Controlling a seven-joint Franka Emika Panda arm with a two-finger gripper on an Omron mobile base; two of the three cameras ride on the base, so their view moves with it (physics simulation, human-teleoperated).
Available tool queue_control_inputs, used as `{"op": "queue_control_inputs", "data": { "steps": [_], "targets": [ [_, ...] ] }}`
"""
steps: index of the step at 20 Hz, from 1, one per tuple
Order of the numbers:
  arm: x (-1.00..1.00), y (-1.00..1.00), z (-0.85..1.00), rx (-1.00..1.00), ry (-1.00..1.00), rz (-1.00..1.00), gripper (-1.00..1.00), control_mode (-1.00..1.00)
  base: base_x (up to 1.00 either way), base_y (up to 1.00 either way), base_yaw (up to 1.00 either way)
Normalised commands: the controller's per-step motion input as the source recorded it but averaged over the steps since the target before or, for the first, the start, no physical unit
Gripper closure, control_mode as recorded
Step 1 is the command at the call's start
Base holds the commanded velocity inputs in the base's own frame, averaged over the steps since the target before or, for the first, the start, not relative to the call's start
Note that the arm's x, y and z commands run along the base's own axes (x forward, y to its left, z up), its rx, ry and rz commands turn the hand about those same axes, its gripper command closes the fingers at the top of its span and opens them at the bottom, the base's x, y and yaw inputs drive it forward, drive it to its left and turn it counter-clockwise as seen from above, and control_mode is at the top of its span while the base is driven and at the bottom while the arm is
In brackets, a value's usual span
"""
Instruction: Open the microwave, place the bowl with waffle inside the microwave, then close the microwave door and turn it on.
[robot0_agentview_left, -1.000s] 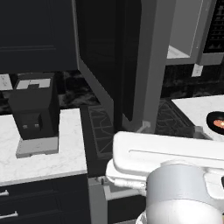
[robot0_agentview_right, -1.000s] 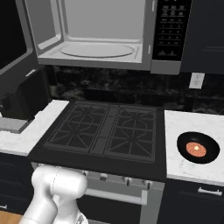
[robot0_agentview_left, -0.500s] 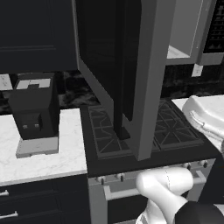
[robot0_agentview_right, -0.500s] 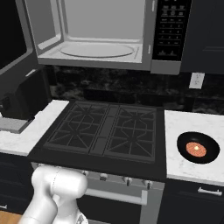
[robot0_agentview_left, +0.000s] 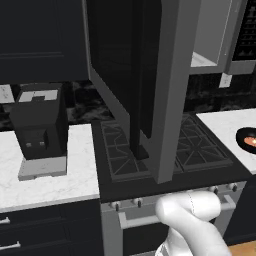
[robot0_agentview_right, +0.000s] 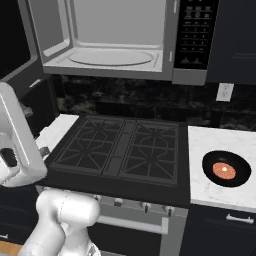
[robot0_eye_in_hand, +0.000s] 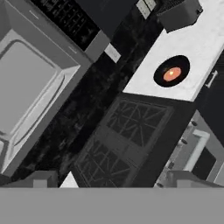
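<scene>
Microwave door (robot0_agentview_left: 150, 85) hanging wide open, cavity bare. Fingers spread, gripping nothing. Bowl (robot0_agentview_right: 226, 168) with waffle (robot0_agentview_right: 223, 170) sitting mid right-hand counter (robot0_agentview_right: 210, 142), beside stove's (robot0_agentview_right: 120, 150) right edge. Hand view: bowl lying well ahead, upper right of fingers.

The microwave (robot0_agentview_right: 120, 40) had a grey metal frame, a pale grey interior and a black button panel (robot0_agentview_right: 192, 35) with small white markings. The microwave door (robot0_agentview_left: 142, 85) was dark glass framed in grey. The bowl (robot0_agentview_right: 226, 168) was black; the waffle (robot0_agentview_right: 224, 170) in it was orange-brown. The stove (robot0_agentview_right: 120, 152) was black with dark grey grid-patterned grates. The counter (robot0_agentview_right: 220, 197) was white marble with faint grey veining. The coffee machine (robot0_agentview_left: 40, 127) was black on a grey base. The backsplash (robot0_agentview_right: 145, 102) was mottled black.
</scene>
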Motion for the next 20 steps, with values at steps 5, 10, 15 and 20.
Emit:
{"op": "queue_control_inputs", "data": {
  "steps": [5, 10, 15, 20],
  "targets": [
    [0.42, -1.0, -0.41, 0.58, 0.17, 0.0, -1.0, -1.0, 0.0, 0.0, 0.0],
    [0.68, -1.0, -0.54, 0.44, 0.2, -0.03, -1.0, -1.0, 0.0, 0.0, 0.0],
    [0.67, -0.96, -0.64, 0.18, 0.23, -0.2, -1.0, -1.0, 0.0, 0.0, 0.0],
    [0.85, -0.96, -0.65, 0.11, 0.25, -0.16, -1.0, -1.0, 0.0, 0.0, 0.0]
  ]
}}
